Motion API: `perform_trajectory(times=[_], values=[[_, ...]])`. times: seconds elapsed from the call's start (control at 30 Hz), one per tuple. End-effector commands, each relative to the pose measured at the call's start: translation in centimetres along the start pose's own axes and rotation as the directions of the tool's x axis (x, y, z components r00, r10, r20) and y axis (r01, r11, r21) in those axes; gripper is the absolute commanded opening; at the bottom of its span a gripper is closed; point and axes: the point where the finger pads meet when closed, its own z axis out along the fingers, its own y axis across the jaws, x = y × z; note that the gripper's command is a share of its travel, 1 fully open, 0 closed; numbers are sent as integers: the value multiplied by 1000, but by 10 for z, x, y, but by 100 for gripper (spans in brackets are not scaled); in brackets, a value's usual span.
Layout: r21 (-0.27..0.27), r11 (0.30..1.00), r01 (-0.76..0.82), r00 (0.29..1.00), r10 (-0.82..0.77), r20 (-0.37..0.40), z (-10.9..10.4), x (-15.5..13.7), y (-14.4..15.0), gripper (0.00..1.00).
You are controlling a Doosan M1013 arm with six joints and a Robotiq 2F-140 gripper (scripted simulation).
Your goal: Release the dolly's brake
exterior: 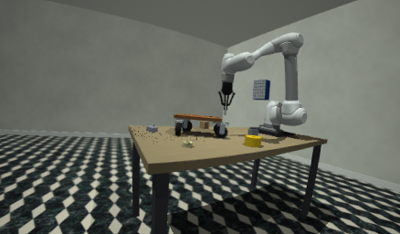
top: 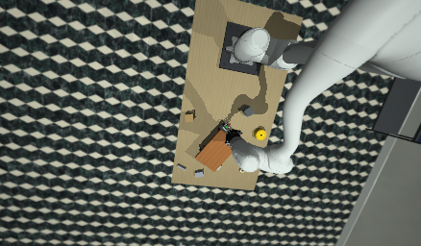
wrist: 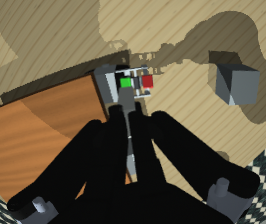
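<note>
The dolly (top: 212, 150) has an orange-brown wooden deck and black casters; it stands on the table, also seen in the side view (exterior: 199, 117) and the wrist view (wrist: 47, 119). At its corner caster sits the brake pedal, with a green end (wrist: 125, 83) and a red end (wrist: 146, 82). My gripper (wrist: 127, 97) is shut with nothing between the fingers, its tips pointing down just short of the green end. In the side view the gripper (exterior: 225, 108) hangs just above the dolly's right corner.
A grey cube (wrist: 237, 84) lies right of the pedal. A yellow cylinder (exterior: 252, 141) stands near the table's right front. A small wooden block (top: 189, 115) and small grey pieces (top: 182, 166) lie around the dolly. The robot base (top: 250, 47) is at the table's far end.
</note>
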Motion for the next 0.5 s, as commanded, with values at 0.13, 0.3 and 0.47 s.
perform_trajectory(times=[0.13, 0.3, 0.47], values=[[0, 1000, 0, 1000, 0, 0, -19, 0, 0, 0], [0, 1000, 0, 1000, 0, 0, -21, 0, 0, 0], [0, 1000, 0, 1000, 0, 0, -21, 0, 0, 0]])
